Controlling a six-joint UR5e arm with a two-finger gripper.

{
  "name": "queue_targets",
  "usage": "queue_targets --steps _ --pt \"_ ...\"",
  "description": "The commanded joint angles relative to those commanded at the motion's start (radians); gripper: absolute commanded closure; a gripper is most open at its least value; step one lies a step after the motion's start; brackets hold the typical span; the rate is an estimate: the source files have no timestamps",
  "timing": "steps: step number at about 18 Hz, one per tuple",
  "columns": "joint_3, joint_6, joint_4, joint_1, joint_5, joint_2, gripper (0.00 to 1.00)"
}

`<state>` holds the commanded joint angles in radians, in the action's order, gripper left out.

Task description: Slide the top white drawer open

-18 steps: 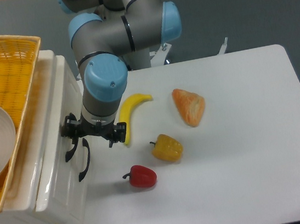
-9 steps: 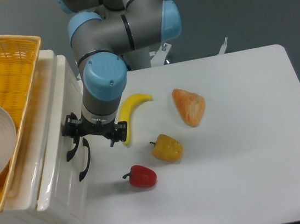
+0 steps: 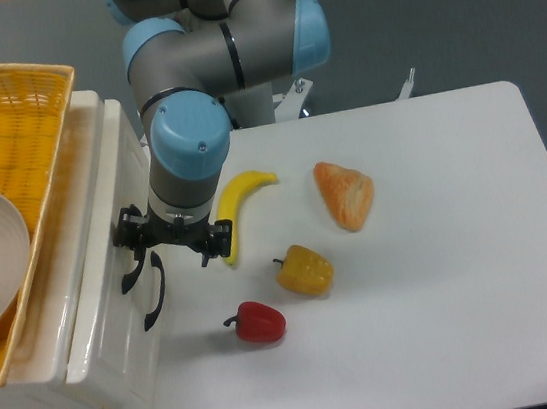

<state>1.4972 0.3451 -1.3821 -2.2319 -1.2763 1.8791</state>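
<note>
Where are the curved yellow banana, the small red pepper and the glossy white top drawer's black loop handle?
Curved yellow banana (image 3: pixel 237 205), fixed camera, mid-body.
Small red pepper (image 3: pixel 260 322), fixed camera, its centre.
Black loop handle (image 3: pixel 154 296), fixed camera, on the curved bar.

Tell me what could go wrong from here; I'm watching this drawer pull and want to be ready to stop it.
The gripper sits at the black loop handle of the top white drawer, but its hold is hidden, so it may slip off. The banana lies on the table well below the gripper, and the red pepper lies in front of the drawer; pulling further out should pass above both. The loaded yellow wicker basket on top might shift.
</note>
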Motion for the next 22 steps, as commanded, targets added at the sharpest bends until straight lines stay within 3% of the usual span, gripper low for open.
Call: queue_targets --steps 22 --pt "0.0 0.034 0.0 -0.028 -0.018 0.003 0.0"
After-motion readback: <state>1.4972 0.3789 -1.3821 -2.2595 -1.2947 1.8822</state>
